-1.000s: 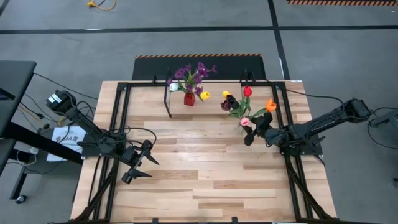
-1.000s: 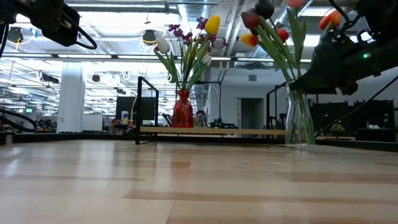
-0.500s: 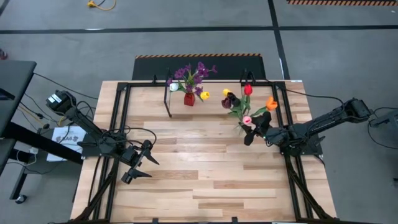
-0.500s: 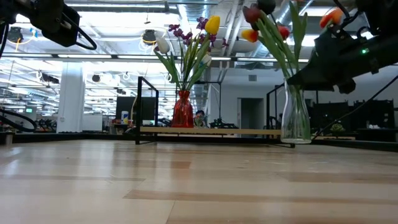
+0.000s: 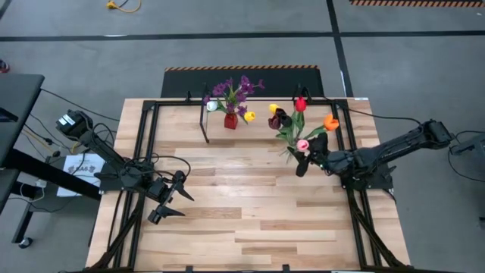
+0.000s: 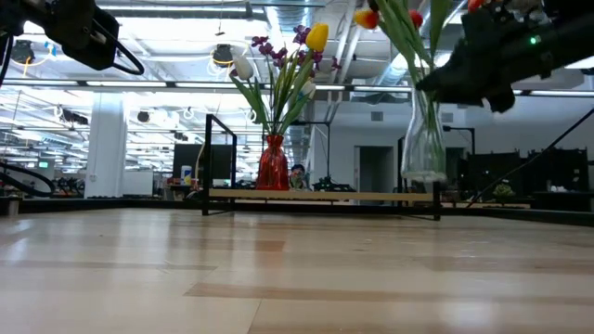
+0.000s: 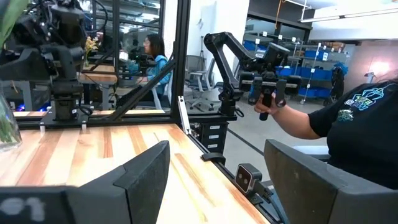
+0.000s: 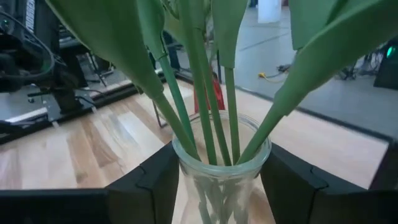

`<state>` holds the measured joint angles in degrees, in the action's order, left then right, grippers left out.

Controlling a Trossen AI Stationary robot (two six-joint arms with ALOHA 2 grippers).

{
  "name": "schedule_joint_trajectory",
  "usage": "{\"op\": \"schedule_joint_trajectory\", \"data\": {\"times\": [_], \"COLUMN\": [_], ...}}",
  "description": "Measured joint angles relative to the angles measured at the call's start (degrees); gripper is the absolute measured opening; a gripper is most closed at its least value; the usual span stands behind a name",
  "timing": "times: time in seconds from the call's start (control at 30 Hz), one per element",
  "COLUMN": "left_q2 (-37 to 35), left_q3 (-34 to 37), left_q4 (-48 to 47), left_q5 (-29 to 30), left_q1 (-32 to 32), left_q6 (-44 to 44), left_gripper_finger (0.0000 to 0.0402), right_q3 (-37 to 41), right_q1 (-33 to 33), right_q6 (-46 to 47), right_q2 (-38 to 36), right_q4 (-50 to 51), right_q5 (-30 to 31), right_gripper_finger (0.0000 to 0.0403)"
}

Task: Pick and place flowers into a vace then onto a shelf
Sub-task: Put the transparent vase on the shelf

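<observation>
The right gripper (image 5: 301, 161) squeezes the clear glass vase (image 6: 424, 139) of tulips (image 5: 292, 121), held between its fingers (image 8: 152, 180) up off the table (image 5: 250, 205), near the shelf (image 6: 325, 195). The left gripper (image 5: 173, 201) waits wide open, far away.

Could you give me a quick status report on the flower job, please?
Right pincer shut on glass vase of tulips, lifted clear of table. Left pincer open, idle. Red vase on shelf.
</observation>
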<state>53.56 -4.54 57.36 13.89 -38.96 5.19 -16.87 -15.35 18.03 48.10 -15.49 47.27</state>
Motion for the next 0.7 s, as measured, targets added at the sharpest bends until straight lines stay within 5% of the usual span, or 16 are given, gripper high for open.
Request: {"op": "schedule_joint_trajectory", "data": {"times": [0.3, 0.53, 0.7], "left_q2": [0.00, 0.00, 0.00], "left_q3": [0.00, 0.00, 0.00], "left_q4": [0.00, 0.00, 0.00], "left_q5": [0.00, 0.00, 0.00], "left_q1": [0.00, -0.01, 0.00], "left_q6": [0.02, 0.13, 0.13], "left_gripper_finger": [0.0253, 0.0253, 0.0253], "right_q3": [-5.98, -9.19, -10.40], "right_q1": [3.01, 10.02, 15.67], "right_q6": [-4.94, -6.91, -7.00], "right_q2": [0.00, 0.00, 0.08], "right_q4": [0.60, 2.34, 2.20], "right_q5": [-4.09, -9.95, -14.47], "right_gripper_finger": [0.0203, 0.0181, 0.0205]}}
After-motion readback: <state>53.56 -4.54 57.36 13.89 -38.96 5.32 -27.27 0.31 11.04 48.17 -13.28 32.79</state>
